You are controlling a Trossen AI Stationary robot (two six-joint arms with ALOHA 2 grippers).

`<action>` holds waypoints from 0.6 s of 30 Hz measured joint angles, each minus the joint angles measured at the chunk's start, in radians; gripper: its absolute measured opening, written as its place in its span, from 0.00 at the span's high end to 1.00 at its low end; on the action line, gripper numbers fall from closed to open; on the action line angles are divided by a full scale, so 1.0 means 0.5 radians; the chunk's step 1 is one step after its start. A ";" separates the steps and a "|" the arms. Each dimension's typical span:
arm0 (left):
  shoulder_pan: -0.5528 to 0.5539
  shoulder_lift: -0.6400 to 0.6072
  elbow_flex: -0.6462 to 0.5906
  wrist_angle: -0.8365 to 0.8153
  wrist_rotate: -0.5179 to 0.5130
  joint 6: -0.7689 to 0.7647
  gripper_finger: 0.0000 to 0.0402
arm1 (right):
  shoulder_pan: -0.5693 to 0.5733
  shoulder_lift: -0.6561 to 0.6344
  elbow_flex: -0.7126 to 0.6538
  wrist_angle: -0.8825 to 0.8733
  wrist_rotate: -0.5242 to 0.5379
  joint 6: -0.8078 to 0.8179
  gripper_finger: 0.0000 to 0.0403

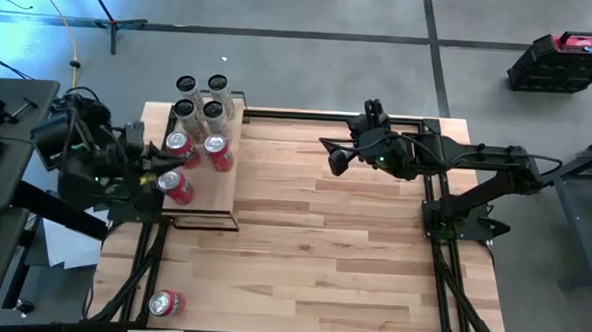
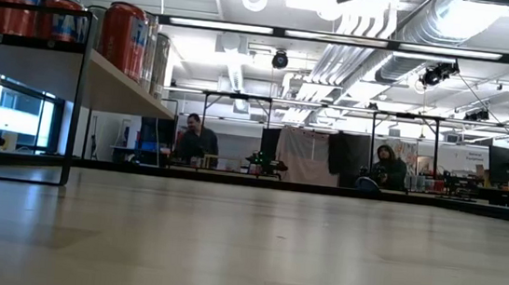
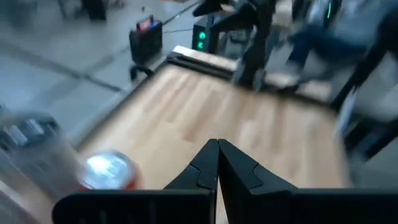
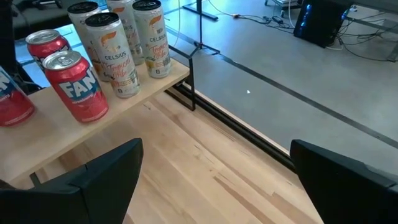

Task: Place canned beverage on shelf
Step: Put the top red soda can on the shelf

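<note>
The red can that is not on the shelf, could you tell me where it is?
In the high view, the lone red can lies on the wooden table at its near left corner, apart from the shelf.

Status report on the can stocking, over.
Left gripper shut, empty, by the shelf. Right gripper open, hovering mid-table. Seven cans on shelf; one red can on the table's near-left corner. Nothing in the way.
</note>
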 joint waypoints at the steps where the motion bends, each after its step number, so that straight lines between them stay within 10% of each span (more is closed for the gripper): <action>1: 0.027 -0.001 0.005 0.003 0.038 0.234 1.00 | 0.000 0.000 0.000 -0.006 -0.004 0.000 0.03; 9: 0.254 0.001 -0.015 0.003 0.848 1.507 1.00 | 0.001 0.000 0.000 -0.057 -0.038 0.069 0.03; 12: 0.384 0.000 -0.077 0.002 1.335 1.460 1.00 | 0.001 0.000 0.000 -0.062 -0.087 0.071 0.03; 18: 0.615 0.003 -0.258 0.000 1.669 1.080 1.00 | 0.001 0.000 0.000 -0.061 -0.093 0.121 0.03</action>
